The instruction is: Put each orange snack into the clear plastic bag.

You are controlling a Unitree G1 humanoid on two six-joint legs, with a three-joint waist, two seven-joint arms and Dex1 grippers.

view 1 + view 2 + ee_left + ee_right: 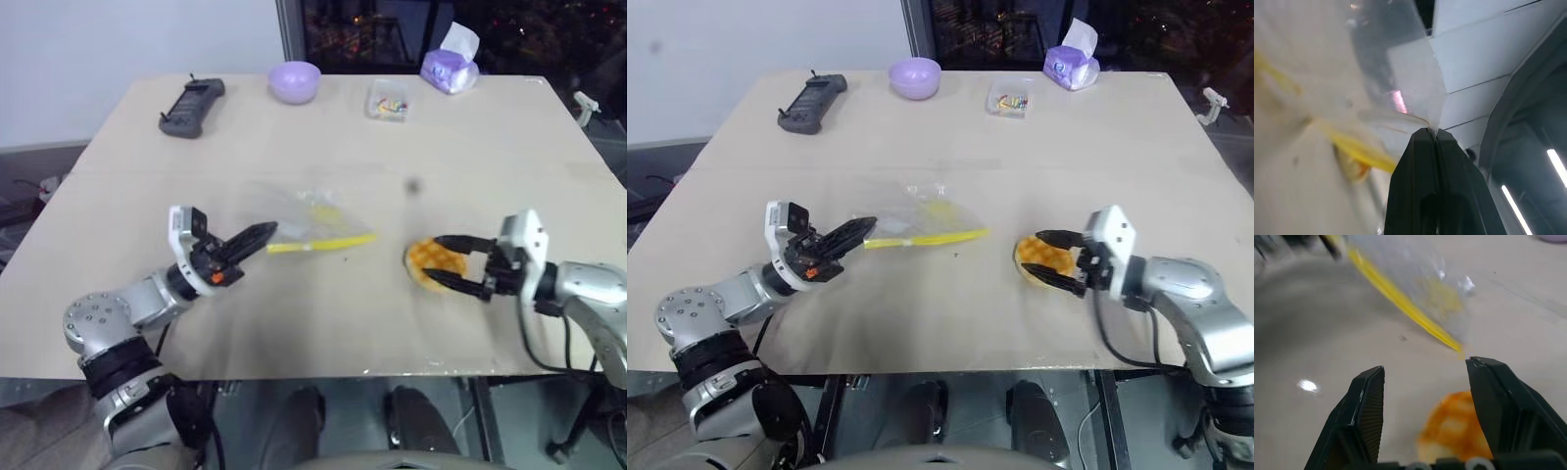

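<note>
On the left of the pale wooden table, the left gripper has its two black fingers pinched together on a corner of the thin, see-through plastic zip bag, right at the end of its yellow seal strip; the left wrist view shows the film caught between the closed tips. The rest of the bag lies slack on the tabletop, and its mouth does not look opened.

To the right, just past the far end of the seal strip, the round orange-yellow bun with a criss-cross scored top sits on the table, outside the bag. The right gripper has its jaws part open above it; the fingers do not touch the bun.

By this reading, the task is at an early stage: the bag is gripped but the snack is not yet lifted or bagged. No readable writing or brand shows on the bag or bun.
</note>
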